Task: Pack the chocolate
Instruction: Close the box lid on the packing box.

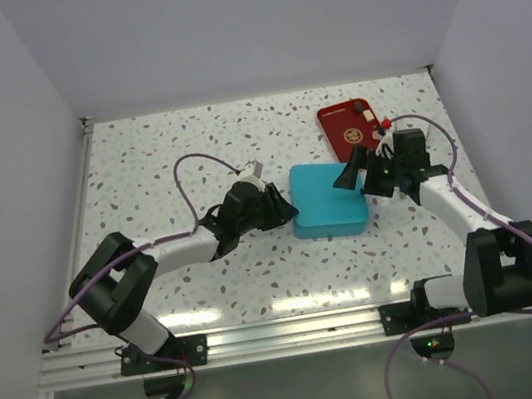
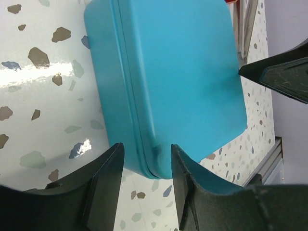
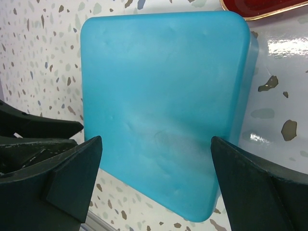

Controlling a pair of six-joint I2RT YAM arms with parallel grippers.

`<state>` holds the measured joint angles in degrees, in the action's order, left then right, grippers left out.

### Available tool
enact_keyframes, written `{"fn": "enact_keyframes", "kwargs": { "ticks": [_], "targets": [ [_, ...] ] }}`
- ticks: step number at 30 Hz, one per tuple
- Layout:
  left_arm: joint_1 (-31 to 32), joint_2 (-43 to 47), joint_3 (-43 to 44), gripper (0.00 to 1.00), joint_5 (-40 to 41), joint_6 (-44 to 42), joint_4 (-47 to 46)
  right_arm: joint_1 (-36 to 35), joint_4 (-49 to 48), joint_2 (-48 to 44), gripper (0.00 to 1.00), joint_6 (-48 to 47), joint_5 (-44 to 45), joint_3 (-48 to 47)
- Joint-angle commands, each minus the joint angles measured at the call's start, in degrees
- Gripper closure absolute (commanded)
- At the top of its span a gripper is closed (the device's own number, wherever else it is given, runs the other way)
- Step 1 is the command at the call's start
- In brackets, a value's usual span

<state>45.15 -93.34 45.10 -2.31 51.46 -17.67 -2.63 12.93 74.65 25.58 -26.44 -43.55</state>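
Chocolate shows in the red tray at the back right. A closed teal box (image 1: pixel 329 212) lies in the middle of the table, and its lid fills the left wrist view (image 2: pixel 178 72) and the right wrist view (image 3: pixel 163 96). My left gripper (image 1: pixel 282 202) is at the box's left side. Its jaws (image 2: pixel 146 147) stand apart around the box's near corner, with a gap showing on the left finger's side. My right gripper (image 1: pixel 364 176) hovers over the box's right part, open wide (image 3: pixel 156 142), and holds nothing.
A red tray (image 1: pixel 351 125) with a gold rim lies behind the box at the back right, its edge showing in the right wrist view (image 3: pixel 260 7). Speckled tabletop surrounds the box. White walls close in the left, back and right.
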Motion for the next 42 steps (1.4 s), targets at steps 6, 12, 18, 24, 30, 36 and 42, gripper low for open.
{"fn": "enact_keyframes", "kwargs": {
  "ticks": [6, 12, 18, 24, 30, 36, 42],
  "targets": [
    [0.4, 6.1, 0.9, 0.36, 4.4, -3.4, 3.3, -0.3, 3.9, -3.5, 0.01, -1.9, 1.8, -5.2],
    [-1.6, 4.0, 5.0, 0.18, 5.1, -6.9, 5.2, -0.3, 7.6, -4.6, 0.01, -4.0, 5.2, -7.5],
    [-4.2, -0.9, 11.7, 0.12, 4.2, -11.7, 5.4, -0.2, 7.6, -1.4, 0.01, -5.0, 7.3, -8.1],
    [-6.4, -5.2, 16.3, 0.1, 0.1, -12.5, 4.5, -0.3, 3.4, 3.5, 0.01, -4.6, 6.6, -8.7],
    [-7.4, -4.8, 16.2, 0.09, -0.4, -12.3, 3.8, -0.3, -0.1, 7.5, 0.01, -4.2, 5.3, -8.1],
    [-8.1, -4.5, 14.9, 0.08, -1.1, -12.3, 2.7, -0.4, -1.0, 8.7, 0.01, -4.8, 4.6, -7.3],
    [-8.1, -5.4, 14.3, 0.08, -2.4, -11.3, 1.3, -0.4, -1.6, 8.1, 0.01, -4.3, 3.7, -6.4]
  ]
}}
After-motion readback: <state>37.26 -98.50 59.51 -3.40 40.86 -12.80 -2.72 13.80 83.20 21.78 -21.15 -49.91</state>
